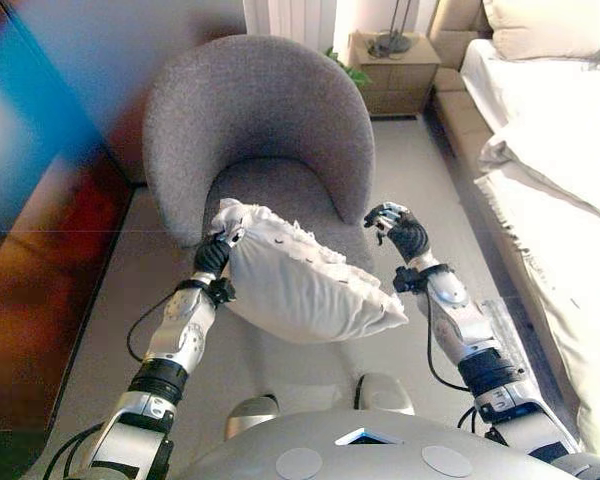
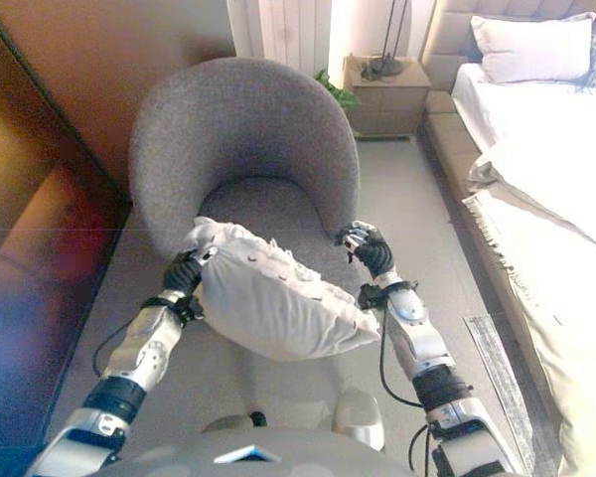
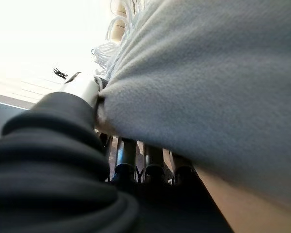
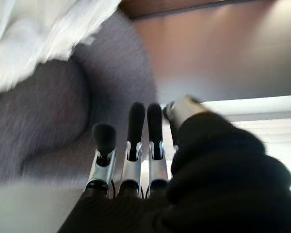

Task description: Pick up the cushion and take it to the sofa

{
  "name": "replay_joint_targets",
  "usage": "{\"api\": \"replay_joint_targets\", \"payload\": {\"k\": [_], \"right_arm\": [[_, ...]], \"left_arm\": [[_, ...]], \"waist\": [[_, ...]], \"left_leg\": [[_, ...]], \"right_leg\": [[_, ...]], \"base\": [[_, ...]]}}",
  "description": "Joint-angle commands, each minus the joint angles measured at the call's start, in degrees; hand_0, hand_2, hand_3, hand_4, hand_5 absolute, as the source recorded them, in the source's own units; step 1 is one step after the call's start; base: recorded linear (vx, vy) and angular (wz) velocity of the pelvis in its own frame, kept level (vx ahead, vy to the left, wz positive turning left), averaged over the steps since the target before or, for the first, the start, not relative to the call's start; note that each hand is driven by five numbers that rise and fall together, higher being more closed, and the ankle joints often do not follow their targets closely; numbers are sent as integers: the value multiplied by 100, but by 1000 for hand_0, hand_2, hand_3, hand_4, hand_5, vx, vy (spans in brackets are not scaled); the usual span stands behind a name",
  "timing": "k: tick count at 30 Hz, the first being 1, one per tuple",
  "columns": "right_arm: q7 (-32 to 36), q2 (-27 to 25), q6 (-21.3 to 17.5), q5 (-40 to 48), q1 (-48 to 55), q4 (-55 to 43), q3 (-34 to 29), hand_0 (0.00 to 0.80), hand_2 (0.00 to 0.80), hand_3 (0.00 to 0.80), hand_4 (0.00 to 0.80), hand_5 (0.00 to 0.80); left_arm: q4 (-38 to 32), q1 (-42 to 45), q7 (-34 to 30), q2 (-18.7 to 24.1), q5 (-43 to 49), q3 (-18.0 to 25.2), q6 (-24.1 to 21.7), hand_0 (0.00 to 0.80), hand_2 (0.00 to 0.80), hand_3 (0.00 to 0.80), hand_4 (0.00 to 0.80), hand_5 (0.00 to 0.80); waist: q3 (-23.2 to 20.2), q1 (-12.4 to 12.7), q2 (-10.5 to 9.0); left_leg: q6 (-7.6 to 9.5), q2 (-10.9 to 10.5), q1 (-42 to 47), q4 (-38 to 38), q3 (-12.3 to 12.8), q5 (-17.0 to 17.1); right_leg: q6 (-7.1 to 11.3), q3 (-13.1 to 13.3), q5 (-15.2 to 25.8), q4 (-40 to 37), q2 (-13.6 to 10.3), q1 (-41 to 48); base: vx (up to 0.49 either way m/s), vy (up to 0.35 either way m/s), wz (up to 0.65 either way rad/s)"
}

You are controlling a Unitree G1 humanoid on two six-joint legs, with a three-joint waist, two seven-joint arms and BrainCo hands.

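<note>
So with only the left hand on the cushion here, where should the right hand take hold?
The cushion hangs tilted from the left hand at its fringed corner. The right hand, open, would best grip the free low corner nearest it, coming from the right.

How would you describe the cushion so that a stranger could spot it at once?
Find the grey tub chair. Just before its seat, the left robot hand holds the white cushion up by one end. Its frilly fringed edge sets it apart from the smooth bed pillow.

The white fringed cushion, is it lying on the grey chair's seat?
No, the white fringed cushion is lifted in front of the grey round-backed armchair, gripped at one corner by the left hand.
</note>
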Motion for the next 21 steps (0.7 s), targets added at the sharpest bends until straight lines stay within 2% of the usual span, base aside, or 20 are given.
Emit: {"api": "replay_joint_targets", "payload": {"k": [1,5,12,18,21], "right_arm": [[-401,-221,-108,-869,-219,59,28,0,0,0,0,0],[-638,-336,240,-1324,-393,167,173,0,0,0,0,0],[-1142,-279,1136,-2015,-716,320,547,0,0,0,0,0],[-1073,-110,1866,-2145,-941,454,814,0,0,0,0,0],[-1017,-7,2103,-2060,-1065,567,940,0,0,0,0,0]], "left_arm": [[-546,-932,-116,-174,111,85,-468,800,800,800,800,800],[-711,-981,-46,-102,350,45,-317,800,800,800,800,800],[-1027,-1129,140,13,712,-57,74,800,800,800,800,800],[-1280,-1182,108,27,780,-82,344,800,800,800,800,800],[-1411,-1254,109,26,867,-140,419,800,800,800,800,800]], "waist": [[-79,97,158],[-85,155,150],[-78,230,214],[-109,318,227],[-108,365,227]], "left_leg": [[355,-449,-130,131,84,-34],[369,-460,-181,148,63,-49],[373,-461,-182,144,-6,-68],[354,-464,-180,124,-88,-63],[360,-468,-194,122,-127,-65]], "right_leg": [[10,84,527,666,145,278],[47,112,538,567,112,326],[32,99,450,629,132,257],[23,50,364,546,142,308],[14,3,312,531,141,322]], "base": [[0,0,0],[-9,-5,-3],[-11,-1,0],[-11,-9,6],[-13,-14,2]]}}
